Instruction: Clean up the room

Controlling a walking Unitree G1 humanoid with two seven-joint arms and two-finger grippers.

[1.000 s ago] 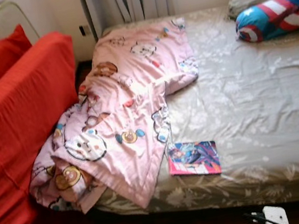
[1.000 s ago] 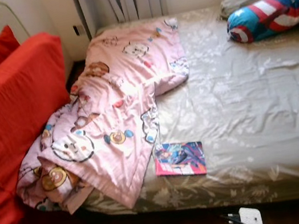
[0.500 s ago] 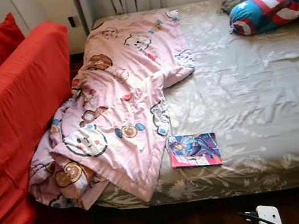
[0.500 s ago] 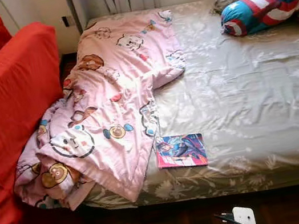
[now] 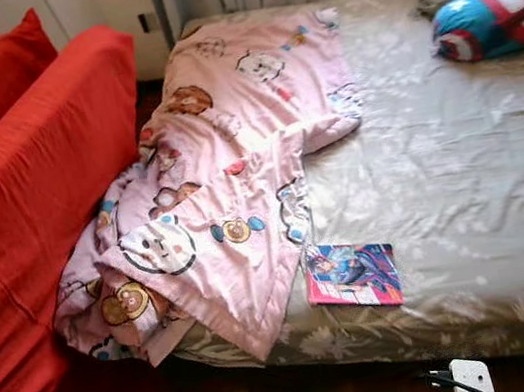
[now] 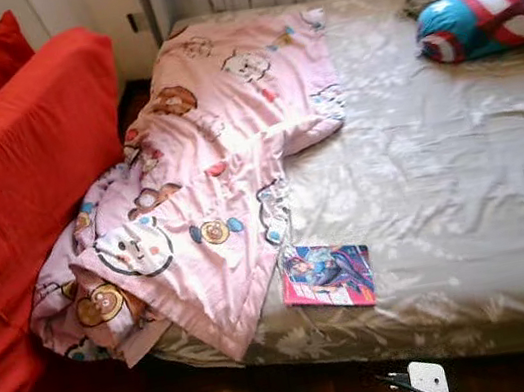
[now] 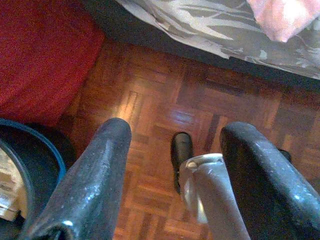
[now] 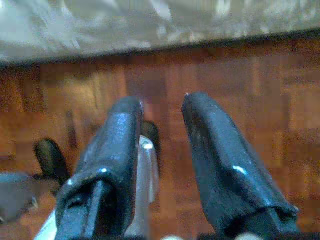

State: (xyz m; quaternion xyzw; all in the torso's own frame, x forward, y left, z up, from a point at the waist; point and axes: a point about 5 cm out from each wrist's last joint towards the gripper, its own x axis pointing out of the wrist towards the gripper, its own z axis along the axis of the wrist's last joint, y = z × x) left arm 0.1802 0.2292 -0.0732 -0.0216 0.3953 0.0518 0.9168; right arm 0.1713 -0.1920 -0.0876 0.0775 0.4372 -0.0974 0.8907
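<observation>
On the bed (image 5: 463,181), book (image 5: 351,275) and blanket (image 5: 229,181) seemingly unmoved; both grippers' fingers apart, on the move

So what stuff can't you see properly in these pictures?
- Book: cover picture too small and blurry, head views.
- Star pillow: cut off by the picture's edge.
- Bed under the pink blanket: covered, both head views.
- Blue-rimmed round thing: cut off, left wrist view.
</observation>
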